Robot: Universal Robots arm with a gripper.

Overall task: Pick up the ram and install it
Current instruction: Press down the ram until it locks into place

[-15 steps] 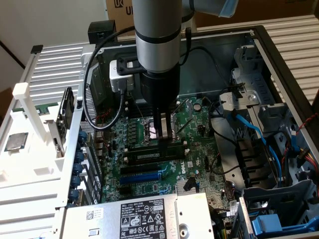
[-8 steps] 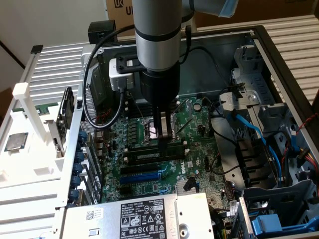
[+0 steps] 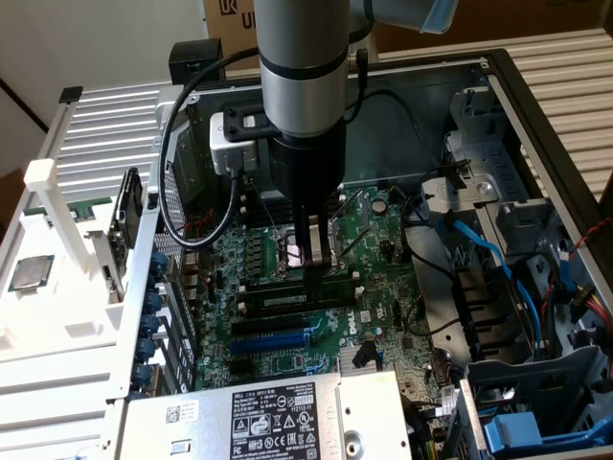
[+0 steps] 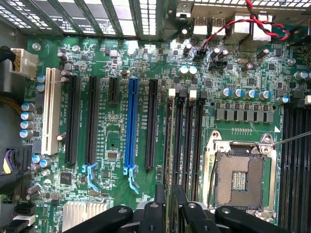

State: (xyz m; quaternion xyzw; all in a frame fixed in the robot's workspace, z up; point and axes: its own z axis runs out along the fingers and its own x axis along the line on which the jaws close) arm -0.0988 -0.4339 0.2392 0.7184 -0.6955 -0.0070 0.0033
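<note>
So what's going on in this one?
A robot arm reaches down into an open computer case. Its gripper is closed on the ram, held edge-on along the memory slots beside the empty processor socket. In the exterior view the ram sits low at the slots, directly under the gripper. Whether it is fully pressed in cannot be told.

I am working at what looks like a computer repair or robotics lab bench. An opened desktop computer case (image 3: 536, 105) lies on its side, exposing a green motherboard (image 4: 112, 145), with cardboard boxes (image 3: 230, 14) stacked behind it.
</note>
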